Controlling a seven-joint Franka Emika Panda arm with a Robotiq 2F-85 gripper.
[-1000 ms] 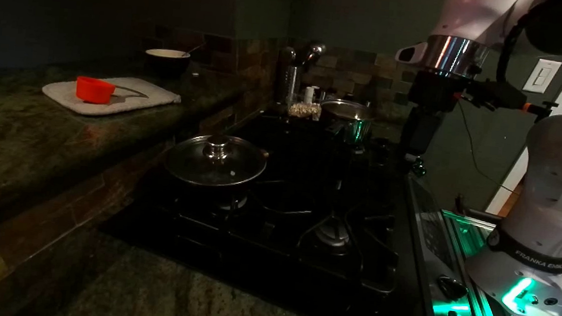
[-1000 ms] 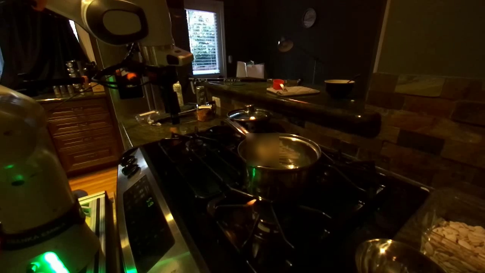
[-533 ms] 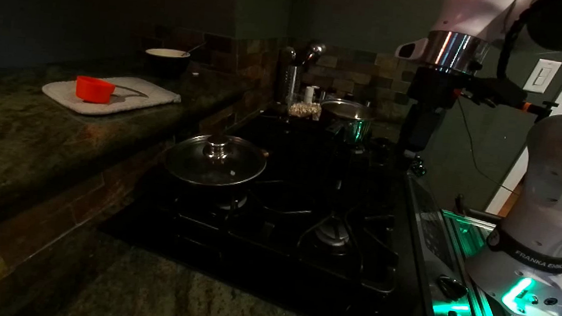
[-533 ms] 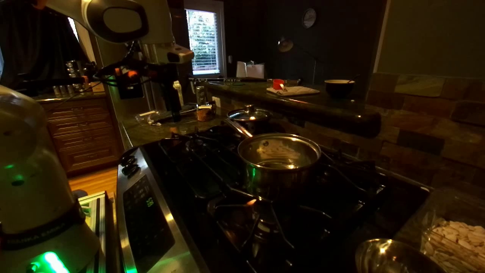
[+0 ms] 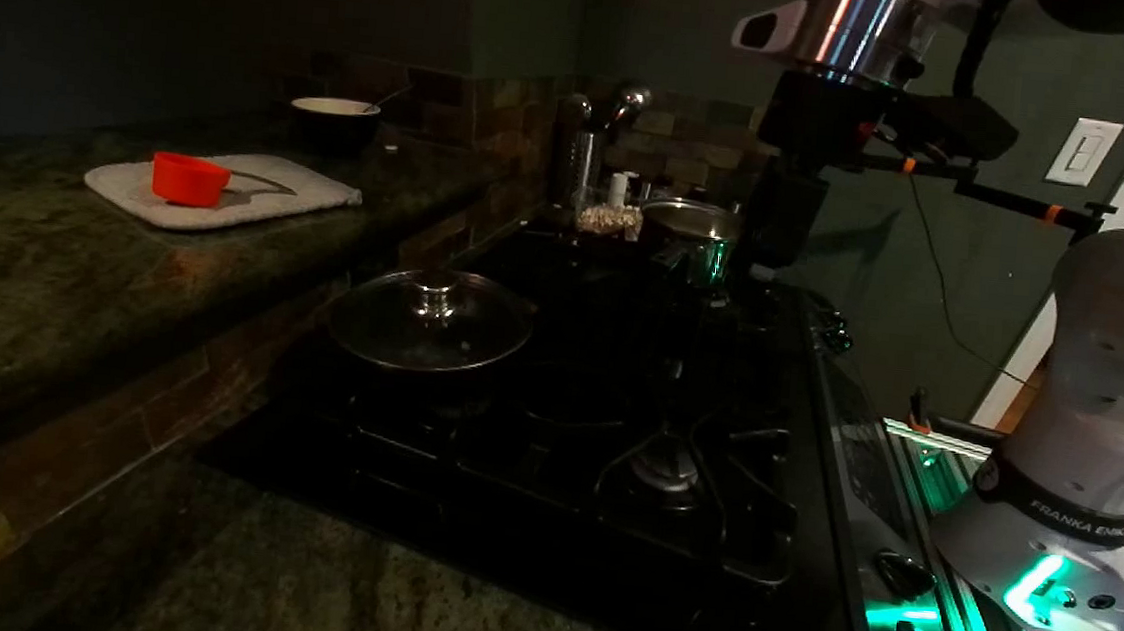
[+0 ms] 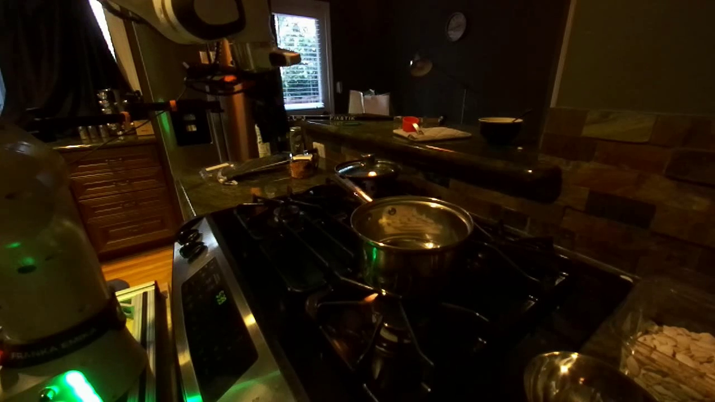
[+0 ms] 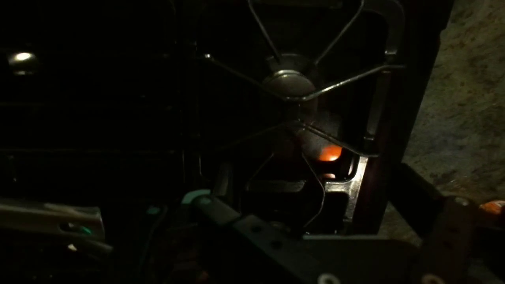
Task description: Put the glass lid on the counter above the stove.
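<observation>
The glass lid (image 5: 400, 333) lies on a pan at the back of the black stove (image 5: 551, 455), beside the wall under the raised counter (image 5: 13, 282). Its knob points up. It also shows in an exterior view (image 6: 368, 168) below the counter ledge (image 6: 491, 159). My gripper (image 5: 764, 269) hangs in the air above the stove's control side, well apart from the lid. In an exterior view, the gripper (image 6: 272, 138) is dark and blurred. In the wrist view, its fingers (image 7: 300, 189) are wide apart with burner grates (image 7: 292, 98) between them. The lid cannot be made out there.
A steel pot (image 6: 413, 265) stands on the stove. A red cup (image 5: 188, 181) rests on a pale folded cloth (image 5: 281, 195) on the counter, with a dark bowl (image 6: 500, 131) farther along. A metal handle (image 7: 51, 217) shows in the wrist view. A container of pale pieces (image 6: 676, 352) stands beside the stove.
My gripper has risen and moved a little inward over the stove, leftward in an exterior view. The lid, the pot and the things on the counter have not moved.
</observation>
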